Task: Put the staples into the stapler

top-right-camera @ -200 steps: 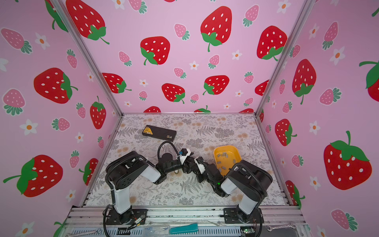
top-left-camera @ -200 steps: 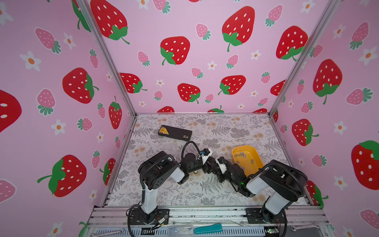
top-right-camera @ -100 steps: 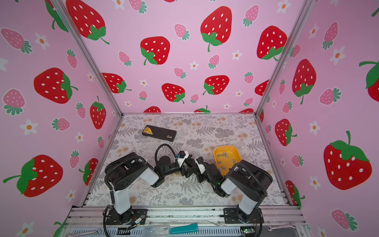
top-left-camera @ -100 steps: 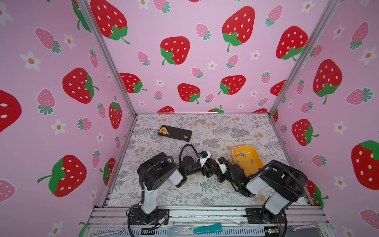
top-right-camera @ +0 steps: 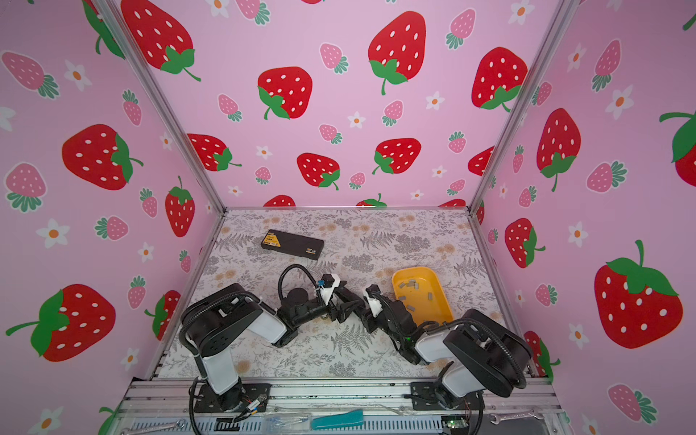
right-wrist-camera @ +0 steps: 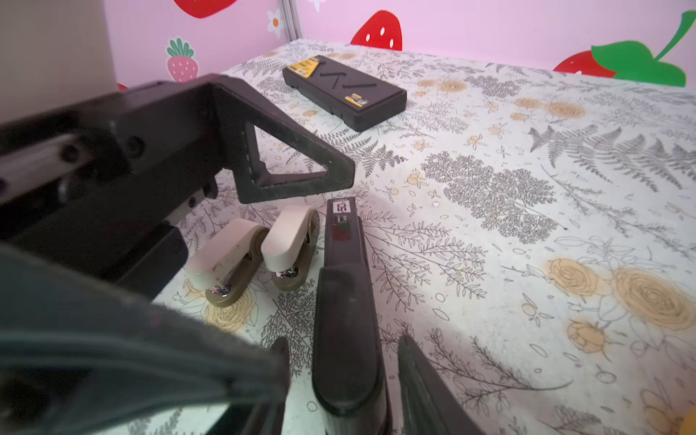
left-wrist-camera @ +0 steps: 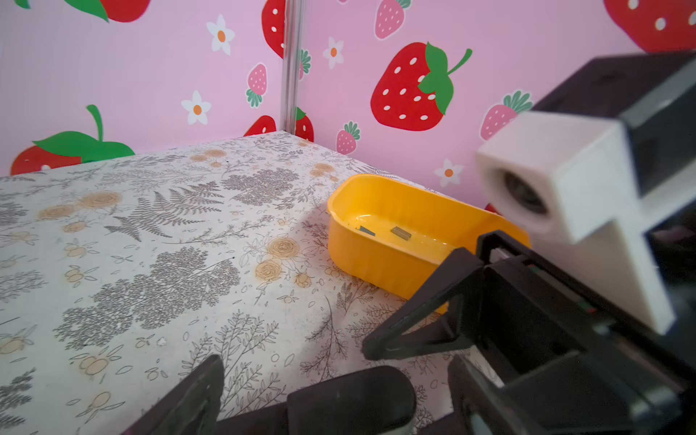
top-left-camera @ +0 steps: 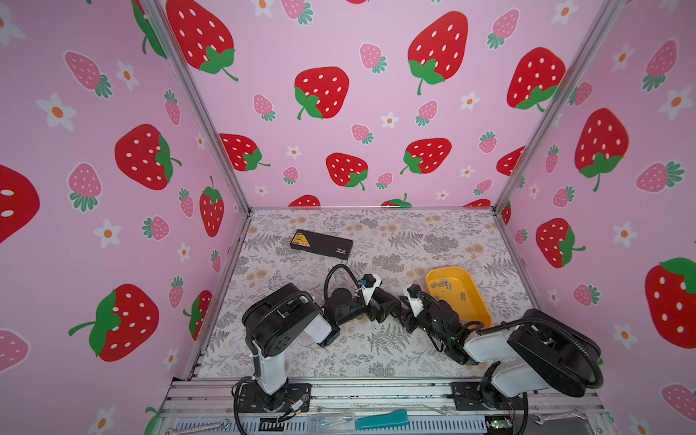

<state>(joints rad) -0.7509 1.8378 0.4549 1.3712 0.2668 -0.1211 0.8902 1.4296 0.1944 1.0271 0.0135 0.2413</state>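
I think I'm at the stapler-opening step; the top views hide it. Right gripper [right-wrist-camera: 342,339] released, straddling black stapler [right-wrist-camera: 344,293] on table. Left gripper [left-wrist-camera: 333,365] wide, empty. Staples [top-left-camera: 444,284] in yellow tray [top-left-camera: 480,305]. Next: lift lid, fetch a strip.

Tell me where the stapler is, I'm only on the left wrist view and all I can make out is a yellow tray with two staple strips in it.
Observer: The black stapler lies flat on the table between the open fingers of the right pincer; neither finger touches it.
Operator: Anything else near it?
Observer: Two small beige staplers sit side by side just beside it.
Operator: Is the tray really that bare?
Observer: No, both top views show many more staple strips scattered in the yellow tray.
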